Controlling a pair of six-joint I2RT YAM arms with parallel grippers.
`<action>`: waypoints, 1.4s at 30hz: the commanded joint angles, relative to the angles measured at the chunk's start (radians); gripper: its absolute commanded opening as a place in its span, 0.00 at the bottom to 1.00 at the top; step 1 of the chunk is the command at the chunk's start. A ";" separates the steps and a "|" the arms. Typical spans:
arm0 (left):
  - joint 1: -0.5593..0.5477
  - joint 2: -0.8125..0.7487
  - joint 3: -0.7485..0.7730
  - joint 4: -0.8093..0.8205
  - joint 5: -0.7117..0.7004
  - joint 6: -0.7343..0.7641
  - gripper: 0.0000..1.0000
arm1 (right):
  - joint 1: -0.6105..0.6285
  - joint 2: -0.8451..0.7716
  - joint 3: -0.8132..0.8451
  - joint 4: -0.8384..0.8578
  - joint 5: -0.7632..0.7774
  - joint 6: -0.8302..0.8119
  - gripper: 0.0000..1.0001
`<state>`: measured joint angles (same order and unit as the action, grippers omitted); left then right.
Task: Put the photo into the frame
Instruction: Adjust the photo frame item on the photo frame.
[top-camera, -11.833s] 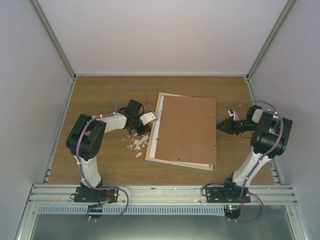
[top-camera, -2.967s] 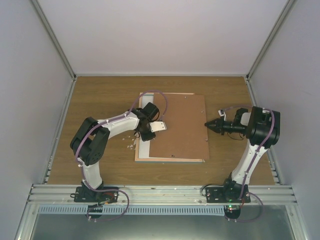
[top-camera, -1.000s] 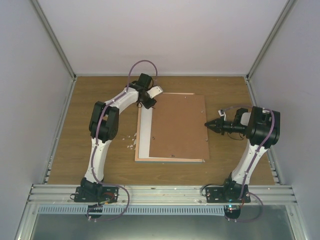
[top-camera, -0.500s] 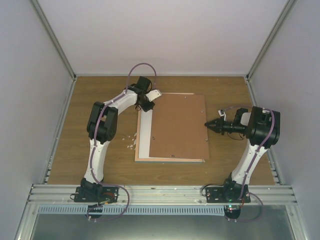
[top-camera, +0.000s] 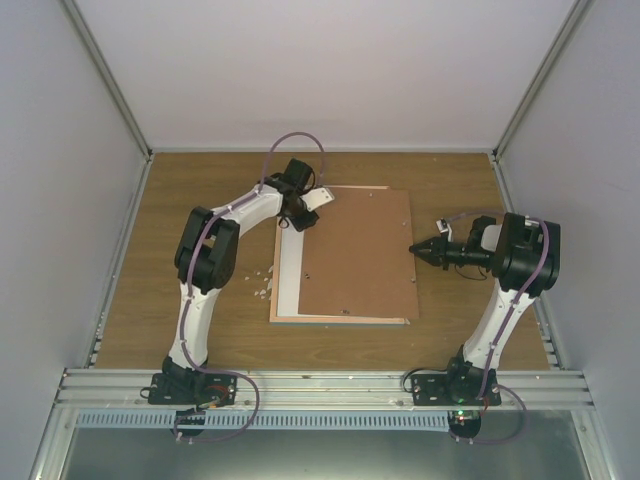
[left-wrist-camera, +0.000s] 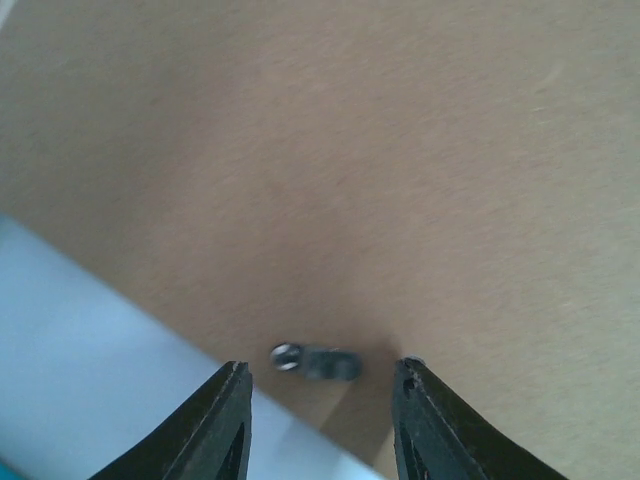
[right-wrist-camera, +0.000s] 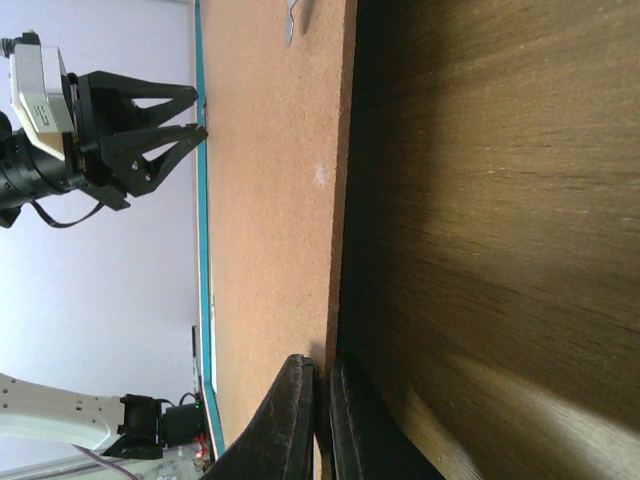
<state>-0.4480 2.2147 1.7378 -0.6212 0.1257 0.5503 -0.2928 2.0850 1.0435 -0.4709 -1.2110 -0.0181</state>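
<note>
**Large thin rectangular teal-fronted picture frame** (top-camera: 340, 321): lies face down near the middle of the brown wood-grain counter (top-camera: 200, 190).

**Brown fibreboard backing panel** (top-camera: 360, 250): lies flat on the frame's back, offset toward the right. This leaves a pale sheet strip (top-camera: 287, 270) bare along the left side.

**Photo:** no printed face shows in any view. Whether the pale strip is its reverse or a mat cannot be told. It is judged to lie inside the face-down stack.

**Left claw** (left-wrist-camera: 320, 375): released, gripping nothing. It is low over the panel's far left corner, jaws straddling a small dark metal turn clip (left-wrist-camera: 318, 358).

**Right claw** (right-wrist-camera: 322, 365): clenched almost tip to tip at the panel's right edge. Whether it nips that edge cannot be told.

**Hazards, as judged:**
- The panel sits out of register, so a clip turned now would likely catch nothing or wedge the board askew.
- A jaw pressing down beside the clip could drag the panel further sideways and crease the sheet beneath.
- A sideways shove from the right claw could slide the whole stack instead of seating the panel.
- A lift at the right edge could let the loose sheets shift unseen.
</note>
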 joint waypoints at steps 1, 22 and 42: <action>-0.036 -0.038 -0.018 -0.004 0.008 0.012 0.41 | 0.007 0.000 -0.012 0.031 0.120 -0.033 0.01; 0.257 -0.304 -0.300 0.092 0.234 -0.233 0.52 | 0.082 -0.064 0.039 -0.035 0.055 -0.028 0.01; 0.213 -0.284 -0.504 0.152 0.212 -0.209 0.18 | 0.189 -0.040 0.095 -0.081 0.035 0.099 0.01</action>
<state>-0.2127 1.9198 1.2533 -0.5182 0.3202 0.3279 -0.1505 2.0403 1.1240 -0.5533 -1.1847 0.0658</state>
